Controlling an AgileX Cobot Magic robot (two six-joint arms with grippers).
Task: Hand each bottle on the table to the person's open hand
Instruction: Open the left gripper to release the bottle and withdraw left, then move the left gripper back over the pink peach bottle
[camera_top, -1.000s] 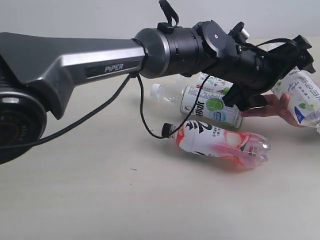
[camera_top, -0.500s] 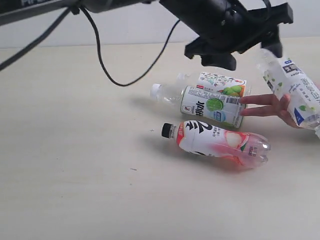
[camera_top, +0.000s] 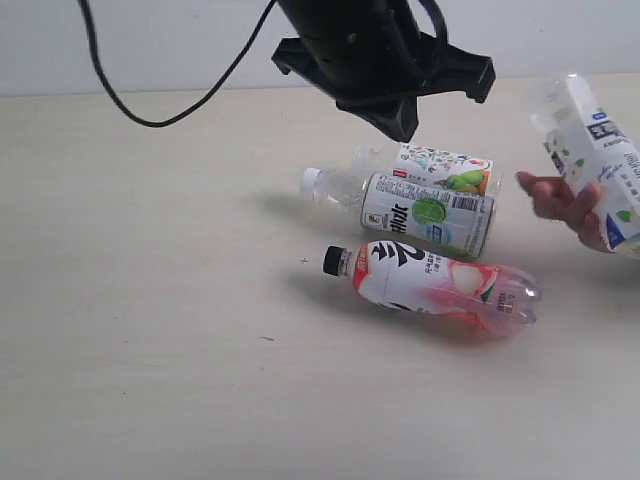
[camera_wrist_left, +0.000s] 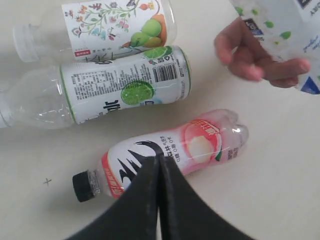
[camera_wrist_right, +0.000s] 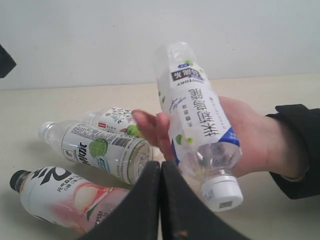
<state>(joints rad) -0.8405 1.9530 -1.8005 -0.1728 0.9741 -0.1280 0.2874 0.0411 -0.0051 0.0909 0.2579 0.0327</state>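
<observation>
Three bottles lie on the table (camera_top: 150, 350): a pink one with a black cap (camera_top: 430, 285), a lime-label one (camera_top: 420, 212) and a patterned one (camera_top: 440, 167) behind it. At the right edge the person's hand (camera_top: 565, 205) has its fingers curled round the white leaf-print bottle (camera_top: 595, 160), held off the table. My left arm (camera_top: 380, 60) hovers high over the lying bottles. Its gripper (camera_wrist_left: 160, 159) is shut and empty, above the pink bottle (camera_wrist_left: 200, 145). My right gripper (camera_wrist_right: 160, 164) is shut and empty, just short of the hand (camera_wrist_right: 250, 135) and the leaf bottle (camera_wrist_right: 195, 115).
A black cable (camera_top: 170, 110) loops down from the left arm over the table's back left. The person's dark sleeve (camera_wrist_right: 295, 150) comes in from the right. A pale wall (camera_top: 150, 40) bounds the far edge of the table.
My left gripper went from open to shut, and its arm rose and drew back leftward from the hand. The hand closed round the leaf-print bottle and pulled to the right.
</observation>
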